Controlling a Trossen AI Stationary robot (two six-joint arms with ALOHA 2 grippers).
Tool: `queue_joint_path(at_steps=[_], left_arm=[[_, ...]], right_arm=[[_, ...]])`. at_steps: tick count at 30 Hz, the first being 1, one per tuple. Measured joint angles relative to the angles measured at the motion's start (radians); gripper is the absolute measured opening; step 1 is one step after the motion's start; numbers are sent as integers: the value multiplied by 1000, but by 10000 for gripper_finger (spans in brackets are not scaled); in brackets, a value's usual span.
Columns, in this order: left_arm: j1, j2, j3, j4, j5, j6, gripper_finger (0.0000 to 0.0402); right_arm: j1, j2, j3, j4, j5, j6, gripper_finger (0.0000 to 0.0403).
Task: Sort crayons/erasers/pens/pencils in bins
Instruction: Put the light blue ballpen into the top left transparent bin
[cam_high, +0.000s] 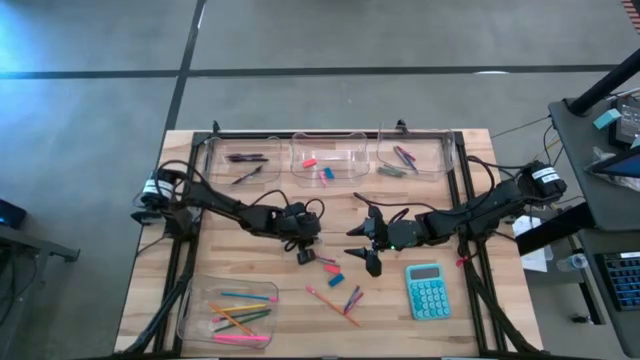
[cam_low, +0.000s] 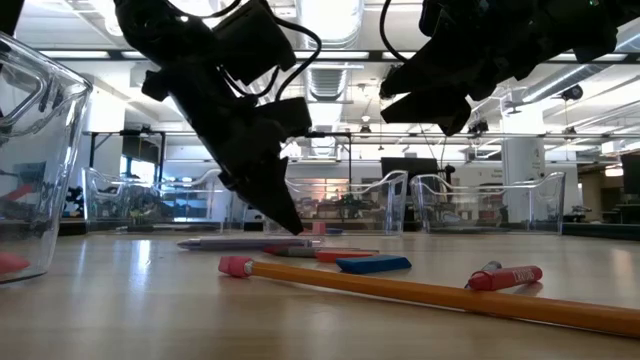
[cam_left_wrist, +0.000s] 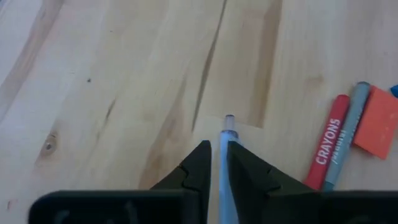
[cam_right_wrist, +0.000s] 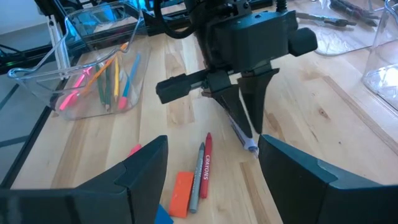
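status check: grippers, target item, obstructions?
Left gripper slightly open over slim grey pen, tip at the table. Right gripper open, hovering beside it, empty. Red crayon and grey crayon lie alongside, not touching.

"crayons" printed on red crayon (cam_left_wrist: 328, 149) by grey one.

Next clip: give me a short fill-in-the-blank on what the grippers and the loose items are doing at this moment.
1. The left gripper is slightly open over a ___.
2. The right gripper's fingers are ___.
3. The word printed on the red crayon is ___.
4. The teal calculator lies nearest the ___ arm.

Missing words: pen; open; CRAYONS; right
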Motion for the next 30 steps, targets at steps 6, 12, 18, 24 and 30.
queue_joint_path(at_steps=[6, 12, 18, 24, 30], left_arm=[[4, 0, -5, 0, 10, 0, 80], [-1, 0, -17, 1, 59, -7, 114], [-1, 0, -38, 0, 53, -13, 121], [0, 0, -40, 2, 39, -33, 121], [0, -9, -11, 1, 41, -29, 121]], right_arm=[[0, 0, 0, 0, 0, -1, 238], [0, 0, 0, 0, 0, -4, 238], [0, 0, 0, 0, 0, -4, 238], [0, 0, 0, 0, 0, -4, 238], [0, 0, 0, 0, 0, -4, 238]])
